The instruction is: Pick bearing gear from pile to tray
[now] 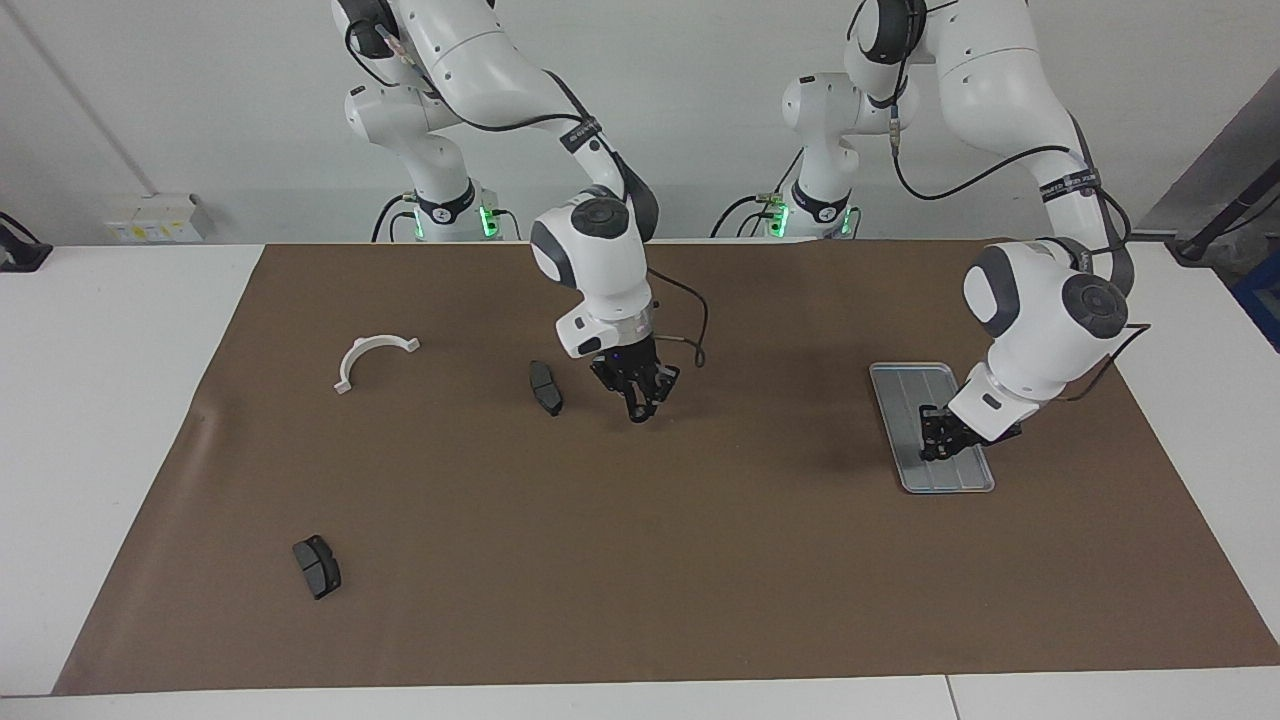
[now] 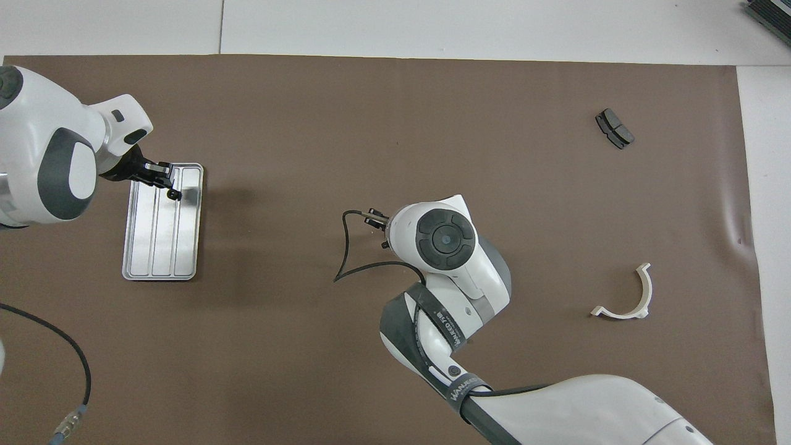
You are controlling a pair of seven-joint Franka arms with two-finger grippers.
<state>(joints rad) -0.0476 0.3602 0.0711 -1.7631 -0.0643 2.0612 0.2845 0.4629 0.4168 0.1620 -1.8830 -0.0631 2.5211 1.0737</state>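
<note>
My left pincer (image 1: 938,440) is low over the tray (image 1: 900,400), at the half of it that lies farther from the robots, and it seems to hold something small and dark between its tips; from where I watch I cannot tell what that is or whether the tips are clamped on it. In the overhead view the same left pincer (image 2: 162,182) shows its dark tips above the tray's (image 2: 160,259) ridged floor, close to the rim at the end away from the robots. The tray sits flat on the brown mat (image 1: 640,560) toward the left arm's end of the table (image 1: 100,400).

My right pincer (image 1: 645,392) hangs in the air over bare mat near the middle of the table. I cannot tell whether it is open or closed. In the overhead view it is mostly hidden under its own wrist.

Of the pile, I see three parts lying well apart. One dark grey pad (image 1: 545,387) lies on the mat just beside the right pincer. A second dark grey pad (image 1: 317,566) lies farther from the robots, toward the right arm's end of the table. The white curved bracket (image 1: 372,358) lies nearer to the robots, also toward that end.
</note>
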